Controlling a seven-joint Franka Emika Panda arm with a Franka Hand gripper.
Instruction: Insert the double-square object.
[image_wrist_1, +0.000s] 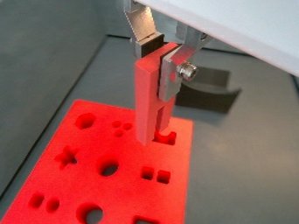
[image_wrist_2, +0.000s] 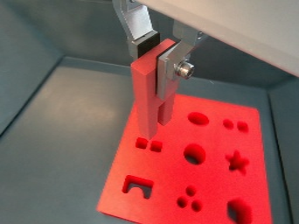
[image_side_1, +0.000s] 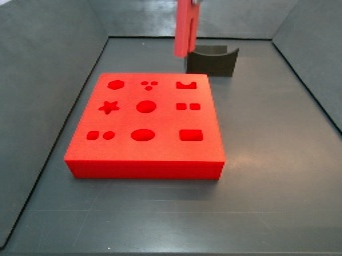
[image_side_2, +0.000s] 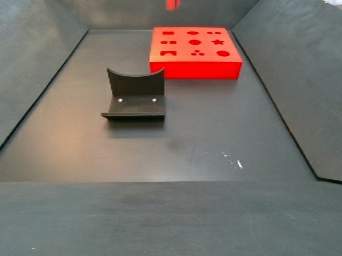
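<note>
My gripper (image_wrist_1: 158, 54) is shut on the upper end of the double-square object (image_wrist_1: 149, 96), a slim bright red peg that hangs upright with a forked lower end. Both wrist views show the peg (image_wrist_2: 149, 101) held above the big flat red block (image_wrist_1: 111, 171), clear of its surface. The block's double-square hole (image_wrist_1: 156, 174) also shows in a wrist view (image_wrist_2: 149, 144) and in a side view (image_side_1: 187, 105). In a side view the peg (image_side_1: 186, 28) hangs down from the upper edge, over the far side of the block (image_side_1: 144, 125). The fingers are cut off there.
A dark grey curved stand (image_side_1: 211, 60) sits on the floor just behind the block; it also shows in a side view (image_side_2: 134, 95) in front of the block (image_side_2: 195, 52). Dark walls enclose the floor on all sides.
</note>
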